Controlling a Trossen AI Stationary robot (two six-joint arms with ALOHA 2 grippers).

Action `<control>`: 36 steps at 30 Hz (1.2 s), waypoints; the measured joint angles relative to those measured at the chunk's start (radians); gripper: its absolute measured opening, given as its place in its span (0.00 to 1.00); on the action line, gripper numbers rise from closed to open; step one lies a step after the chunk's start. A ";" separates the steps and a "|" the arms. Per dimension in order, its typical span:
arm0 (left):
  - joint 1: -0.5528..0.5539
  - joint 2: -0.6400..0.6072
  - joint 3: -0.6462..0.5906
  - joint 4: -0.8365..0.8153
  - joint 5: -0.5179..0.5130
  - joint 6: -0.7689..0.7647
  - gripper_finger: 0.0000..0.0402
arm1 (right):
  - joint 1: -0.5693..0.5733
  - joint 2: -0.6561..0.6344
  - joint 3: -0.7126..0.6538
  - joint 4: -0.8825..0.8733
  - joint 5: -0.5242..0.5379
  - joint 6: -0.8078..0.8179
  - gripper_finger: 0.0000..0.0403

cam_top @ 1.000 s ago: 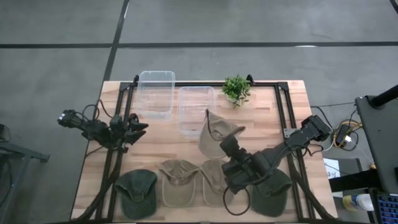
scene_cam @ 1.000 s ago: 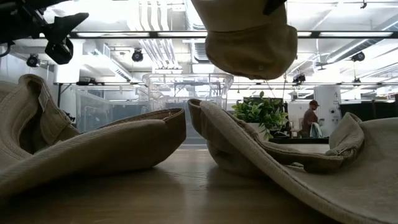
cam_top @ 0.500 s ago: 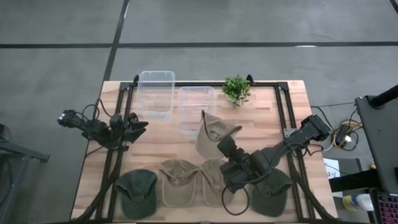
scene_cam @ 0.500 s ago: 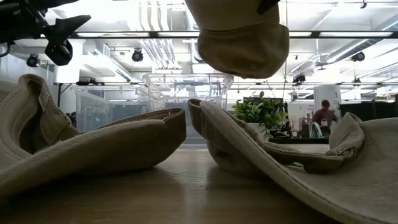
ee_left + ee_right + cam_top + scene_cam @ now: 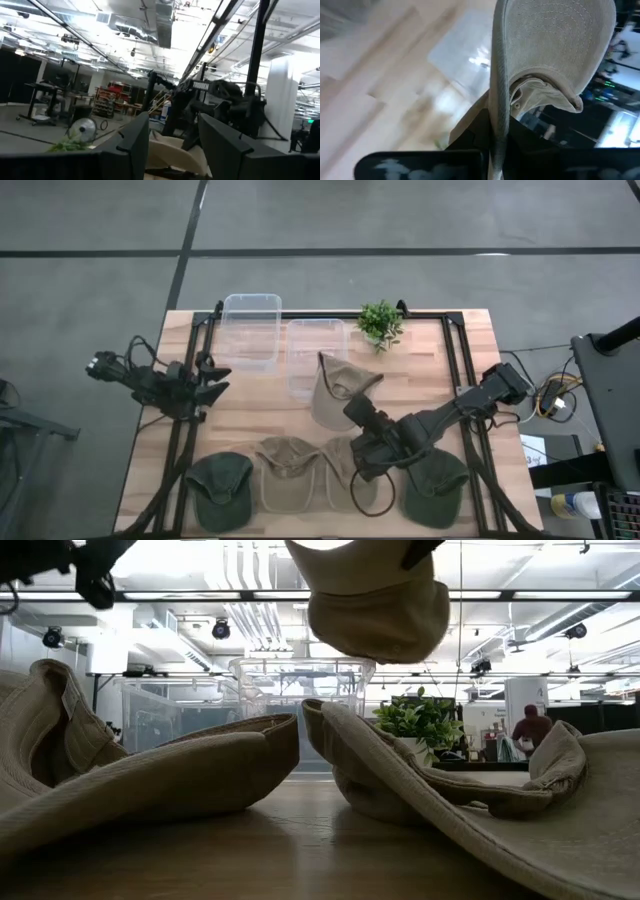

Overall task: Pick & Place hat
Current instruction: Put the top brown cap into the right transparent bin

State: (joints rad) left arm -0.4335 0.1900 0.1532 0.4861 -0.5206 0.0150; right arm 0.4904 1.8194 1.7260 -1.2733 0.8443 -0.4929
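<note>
A beige hat (image 5: pixel 338 392) is up in the air over the middle of the table, near the clear container (image 5: pixel 314 356). My right gripper (image 5: pixel 357 418) is shut on it and stands at its near-right side. The low view shows the hat (image 5: pixel 368 602) well above the tabletop. In the right wrist view its stitched brim (image 5: pixel 555 35) fills the upper part. My left gripper (image 5: pixel 214 374) waits open over the table's left side, touching nothing; its wrist view looks between its fingers (image 5: pixel 175 145) toward the hat (image 5: pixel 170 150) and the other arm. My right gripper pinches the hat between its two fingers by the thin edge of the brim (image 5: pixel 498 117), one finger (image 5: pixel 470 131) on either side. The fingers come from the near-right, slanting. The hat is lifted clear and reaches out beyond the fingers toward the far-left.
Several hats lie in a row along the near edge: dark green (image 5: pixel 220 488), beige (image 5: pixel 285 475), beige (image 5: pixel 345 470), dark green (image 5: pixel 435 488). A second clear container (image 5: pixel 250 330) and a small potted plant (image 5: pixel 380 323) stand at the far edge. A black frame (image 5: pixel 455 350) borders the table.
My right gripper has carried the hat a little toward the table's left and far edges, closer to the clear container, still shut on it. My left gripper has risen slightly.
</note>
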 joint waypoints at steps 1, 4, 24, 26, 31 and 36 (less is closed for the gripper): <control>0.000 0.028 0.023 0.002 -0.010 -0.022 0.41 | -0.004 0.000 0.000 0.008 0.019 -0.023 0.03; 0.000 0.118 0.097 -0.019 -0.128 -0.217 0.41 | -0.020 0.000 0.000 0.029 0.079 -0.108 0.03; 0.004 0.567 0.465 -0.304 -0.259 -0.621 0.41 | -0.119 0.004 -0.001 0.141 0.445 -0.586 0.03; 0.009 0.590 0.485 -0.286 -0.265 -0.632 0.41 | -0.119 0.004 -0.001 0.147 0.450 -0.587 0.03; 0.022 0.655 0.509 -0.299 -0.318 -0.626 0.41 | -0.118 0.005 -0.001 0.173 0.460 -0.580 0.03; 0.055 0.696 0.543 -0.281 -0.330 -0.614 0.41 | -0.118 0.016 -0.002 0.228 0.462 -0.596 0.03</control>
State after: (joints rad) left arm -0.3786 0.8862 0.6962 0.2049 -0.8503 -0.5993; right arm 0.3721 1.8357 1.7241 -1.0454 1.3063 -1.0884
